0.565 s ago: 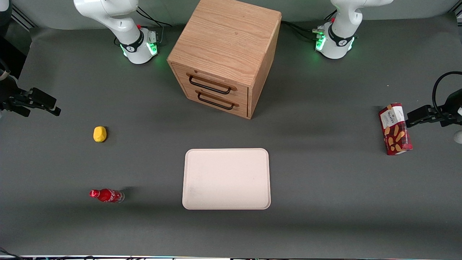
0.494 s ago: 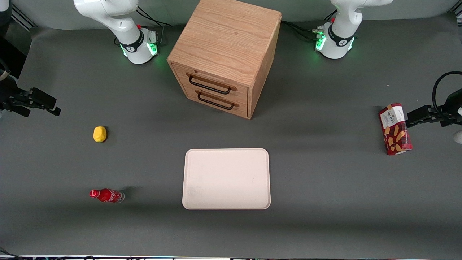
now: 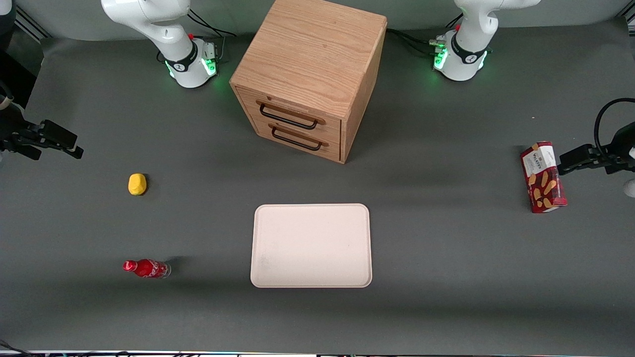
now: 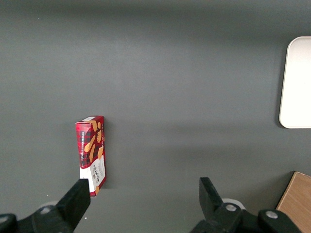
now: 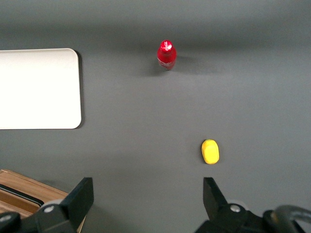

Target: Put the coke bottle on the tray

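The coke bottle (image 3: 146,268), small and red with a red cap, seems to stand upright on the grey table toward the working arm's end. It also shows in the right wrist view (image 5: 166,54). The pale cream-pink tray (image 3: 311,245) lies flat in front of the drawer cabinet, well apart from the bottle, and its end shows in the right wrist view (image 5: 39,88). My right gripper (image 3: 74,148) hovers at the table's edge, farther from the front camera than the bottle. It is open and empty (image 5: 148,194).
A yellow lemon (image 3: 137,184) lies between the gripper and the bottle, also in the wrist view (image 5: 210,151). A wooden two-drawer cabinet (image 3: 310,74) stands mid-table. A red biscuit box (image 3: 542,177) lies toward the parked arm's end.
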